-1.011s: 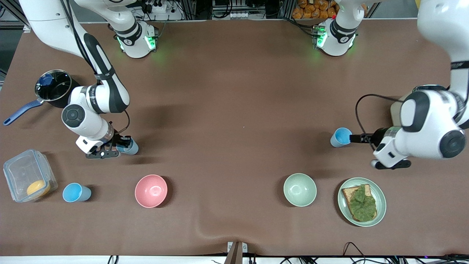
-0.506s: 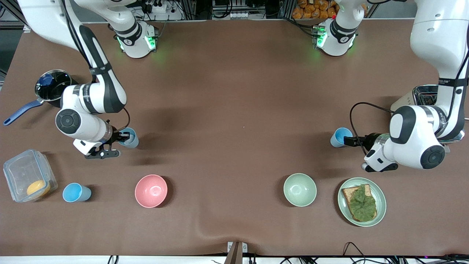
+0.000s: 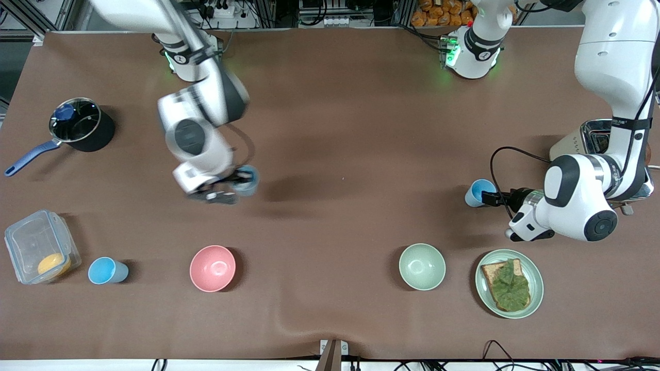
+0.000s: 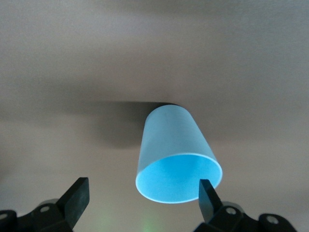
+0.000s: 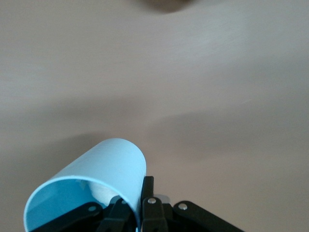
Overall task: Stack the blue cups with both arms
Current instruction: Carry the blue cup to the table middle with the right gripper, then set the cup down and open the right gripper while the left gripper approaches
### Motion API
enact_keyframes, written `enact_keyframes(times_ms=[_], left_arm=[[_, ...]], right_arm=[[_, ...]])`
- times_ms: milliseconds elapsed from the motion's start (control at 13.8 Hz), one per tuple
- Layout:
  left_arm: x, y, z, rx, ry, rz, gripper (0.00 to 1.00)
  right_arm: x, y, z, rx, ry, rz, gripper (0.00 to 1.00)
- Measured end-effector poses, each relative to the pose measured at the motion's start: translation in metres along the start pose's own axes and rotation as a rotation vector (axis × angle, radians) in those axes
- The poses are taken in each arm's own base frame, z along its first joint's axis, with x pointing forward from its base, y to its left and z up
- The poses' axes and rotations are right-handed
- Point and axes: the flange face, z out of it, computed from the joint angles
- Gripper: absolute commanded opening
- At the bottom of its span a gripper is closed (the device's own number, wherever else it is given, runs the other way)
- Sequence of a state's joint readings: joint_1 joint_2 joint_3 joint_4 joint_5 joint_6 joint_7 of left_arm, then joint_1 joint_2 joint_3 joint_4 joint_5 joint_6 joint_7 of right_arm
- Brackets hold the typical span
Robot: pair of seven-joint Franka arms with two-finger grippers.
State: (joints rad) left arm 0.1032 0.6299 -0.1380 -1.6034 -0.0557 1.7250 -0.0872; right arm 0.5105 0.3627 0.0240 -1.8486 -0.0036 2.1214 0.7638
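Brown cloth covers the tabletop [image 3: 330, 216]. The right tool [image 3: 238, 181] hangs over its middle stretch toward the right arm's end, pinching the wall of a blue cup [image 3: 248, 180] – in the right wrist view the fingers [image 5: 147, 193] clamp one side of that cup's wall [image 5: 104, 179], one finger inside the mouth and one outside, and the cup is carried clear of the cloth, tilted.

The left tool [image 3: 494, 198] sits low at the left arm's end, its fingers spread. In the left wrist view one finger [image 4: 208, 195] stands at the rim of a second blue cup [image 4: 176, 159] and the other finger [image 4: 75, 200] stands well apart from it. This cup [image 3: 479, 192] rests on the tabletop; whether the near finger touches the rim cannot be told.

A third blue cup [image 3: 105, 271] stands upright near the front camera, between a clear lidded box [image 3: 38, 252] and a pink bowl [image 3: 212, 268]. A pale green bowl [image 3: 422, 266] stands beside a plate of toast [image 3: 509, 283]. A black saucepan [image 3: 80, 126] sits farther from the front camera than the box.
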Motion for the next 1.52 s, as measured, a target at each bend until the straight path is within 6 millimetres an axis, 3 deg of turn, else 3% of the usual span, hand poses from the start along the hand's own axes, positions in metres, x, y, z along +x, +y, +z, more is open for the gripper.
enact_keyframes(times_ms=[144,289,361,578,722,794,867,939,1300,1517], left_arm=[[0.004,-0.002,0.010,-0.001,-0.017,-0.002,1.00],[0.007,-0.002,0.018,-0.002,-0.027,-0.003,1.00],[0.008,-0.002,0.020,-0.003,-0.025,-0.003,0.95],[0.012,-0.002,0.026,-0.004,-0.022,-0.003,0.40],[0.014,-0.002,0.029,-0.005,-0.021,-0.004,0.23],[0.015,-0.004,0.029,-0.006,-0.019,-0.007,0.17],[0.015,-0.006,0.028,-0.007,-0.017,-0.010,0.10],[0.015,-0.006,0.028,-0.008,-0.015,-0.019,0.04],[0.015,0.000,0.014,0.008,0.015,-0.128,0.00],[0.010,0.003,-0.012,0.005,0.063,-0.136,0.00]], right_arm=[[-0.011,-0.051,0.007,0.116,-0.001,0.095,0.00],[-0.006,-0.076,0.026,0.256,-0.016,0.182,0.00],[-0.006,-0.086,0.037,0.304,-0.026,0.216,0.00],[-0.028,-0.114,0.064,0.335,-0.048,0.219,0.00],[-0.037,-0.121,0.078,0.317,-0.060,0.207,0.00],[-0.038,-0.121,0.084,0.310,-0.065,0.207,0.06],[-0.038,-0.121,0.089,0.304,-0.068,0.208,0.69],[-0.038,-0.121,0.092,0.301,-0.069,0.209,1.00],[-0.033,-0.123,0.081,0.314,-0.060,0.209,1.00],[-0.027,-0.117,0.039,0.290,-0.096,0.199,1.00]])
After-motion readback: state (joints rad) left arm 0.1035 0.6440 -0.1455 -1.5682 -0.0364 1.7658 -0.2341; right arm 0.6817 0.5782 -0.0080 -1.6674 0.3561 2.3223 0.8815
